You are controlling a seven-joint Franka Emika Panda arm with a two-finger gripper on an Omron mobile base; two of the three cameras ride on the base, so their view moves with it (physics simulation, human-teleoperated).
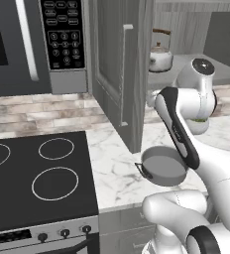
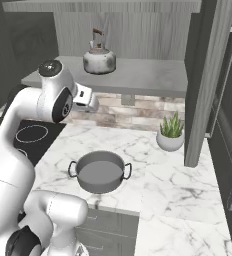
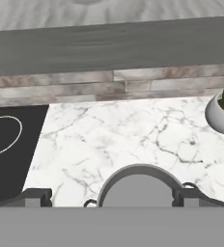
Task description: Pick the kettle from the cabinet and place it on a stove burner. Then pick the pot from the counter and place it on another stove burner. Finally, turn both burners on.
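silver kettle: rounded, brown-handled, upright on the open grey cabinet shelf, so i must reach up.
gripper: jaws wide apart, empty, above the wide grey pot.

Kettle on cabinet shelf, door open. Pot on desk below, near front edge. Cooktop left of desk, microwave above it. Plant behind pot, to its right, by wall.
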